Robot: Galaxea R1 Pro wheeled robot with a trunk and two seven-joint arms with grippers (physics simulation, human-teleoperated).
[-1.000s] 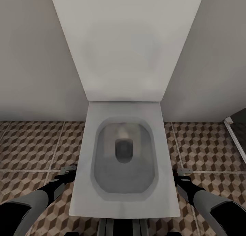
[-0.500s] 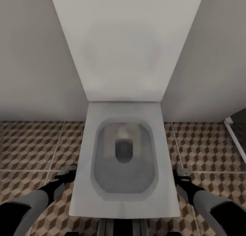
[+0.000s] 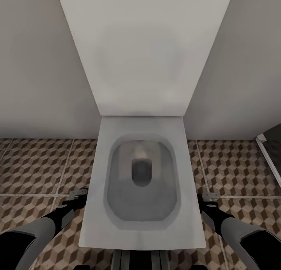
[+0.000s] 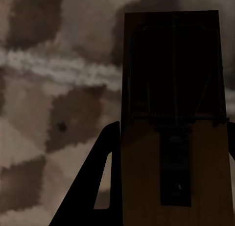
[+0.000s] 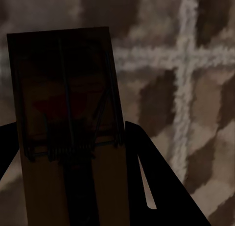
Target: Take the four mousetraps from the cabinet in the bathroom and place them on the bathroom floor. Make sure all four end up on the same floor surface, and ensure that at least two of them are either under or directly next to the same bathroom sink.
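Traps sit clamped in both hands, left hand (image 4: 169, 187) on one trap (image 4: 174, 118), right hand (image 5: 68, 187) on another trap (image 5: 66, 108), over the floor (image 3: 35, 164) by the toilet (image 3: 142, 184) mid-frame, none laid down yet

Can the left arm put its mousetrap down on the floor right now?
Probably yes. The left gripper holds a mousetrap over bare floor, beside the toilet, with nothing between them.

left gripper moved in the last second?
No. In the head view the left gripper sits at the same spot beside the toilet rim.
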